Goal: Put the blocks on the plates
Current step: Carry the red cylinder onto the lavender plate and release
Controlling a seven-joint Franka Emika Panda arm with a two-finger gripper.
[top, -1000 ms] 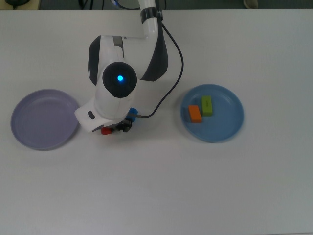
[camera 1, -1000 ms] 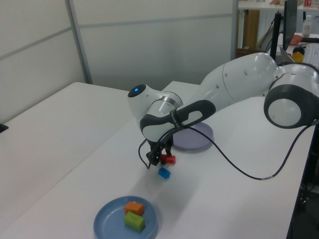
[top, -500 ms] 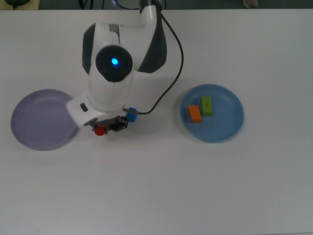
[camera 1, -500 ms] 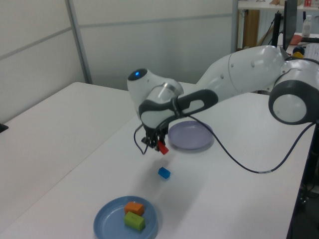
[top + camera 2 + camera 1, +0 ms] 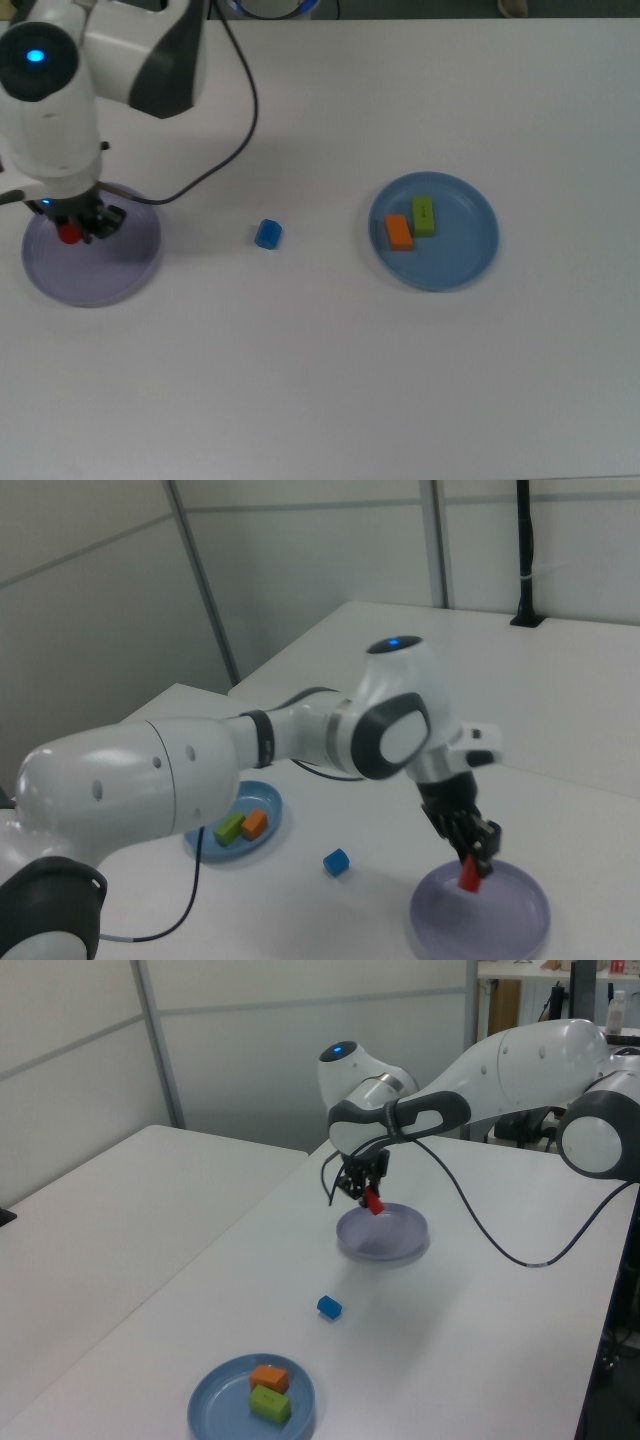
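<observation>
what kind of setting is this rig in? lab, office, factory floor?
Most likely a robotics lab or office-like test room. A large white table carries only test props: coloured blocks and two plates. Plain partition walls stand behind it, and a desk with a monitor sits at the left view's far right.

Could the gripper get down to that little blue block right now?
Probably not yet: the gripper is shut on the red block above the purple plate. The blue block itself lies alone on open table, unobstructed.
</observation>
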